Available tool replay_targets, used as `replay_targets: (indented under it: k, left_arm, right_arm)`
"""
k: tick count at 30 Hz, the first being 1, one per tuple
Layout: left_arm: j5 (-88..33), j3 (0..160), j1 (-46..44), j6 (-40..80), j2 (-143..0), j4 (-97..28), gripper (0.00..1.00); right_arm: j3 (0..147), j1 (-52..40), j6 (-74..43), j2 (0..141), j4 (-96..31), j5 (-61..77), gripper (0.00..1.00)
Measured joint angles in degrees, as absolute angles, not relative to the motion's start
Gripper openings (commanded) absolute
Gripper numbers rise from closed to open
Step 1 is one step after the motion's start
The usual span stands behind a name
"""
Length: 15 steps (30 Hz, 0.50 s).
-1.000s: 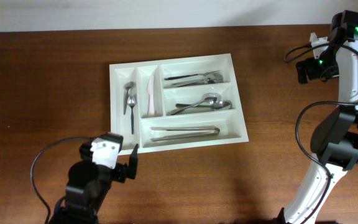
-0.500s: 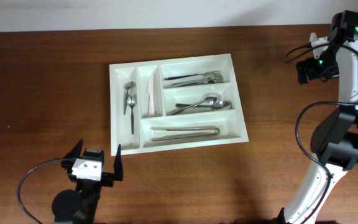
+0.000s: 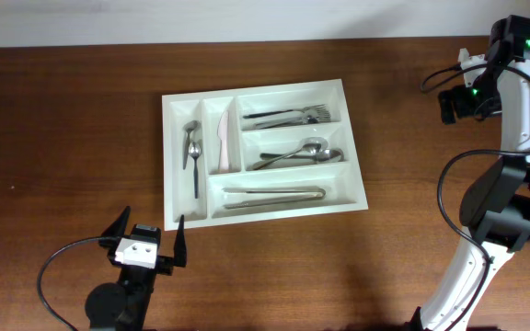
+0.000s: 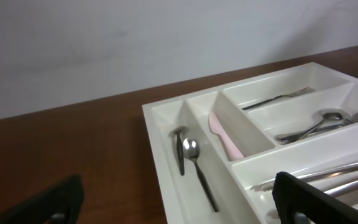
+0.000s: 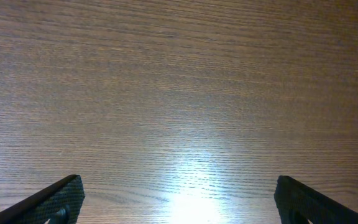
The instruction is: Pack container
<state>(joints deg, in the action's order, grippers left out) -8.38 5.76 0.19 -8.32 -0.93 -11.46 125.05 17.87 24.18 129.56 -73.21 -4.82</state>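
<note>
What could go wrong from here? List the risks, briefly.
1. The open left gripper sits right by the tray's near-left corner; a move forward and down could shove the tray or clip its rim.
2. The spoons lie loose in the narrow slot nearest that corner; a bump could jostle them.
3. The right gripper hangs open over the table, far from the tray, so it could not steady it.

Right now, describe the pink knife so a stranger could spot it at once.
Find the white tray on the wooden table. At its left end are two narrow upright slots; the knife lies alone in the inner one. It is pale pink; the spoons next door are shiny metal.
</note>
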Motion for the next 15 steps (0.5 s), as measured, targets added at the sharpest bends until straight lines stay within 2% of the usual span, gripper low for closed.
replay_targets:
  k: [7, 15]
  left_arm:
    - [-2.9, 4.3, -1.7, -3.5, -0.9, -12.3, 0.99]
    - [-1.5, 4.3, -1.9, -4.4, -0.8, -10.6, 0.99]
  right_arm:
    - [125.1, 17.9, 24.2, 129.6, -73.2, -4.8, 0.99]
    - [125.1, 17.9, 24.2, 129.6, -73.2, -4.8, 0.99]
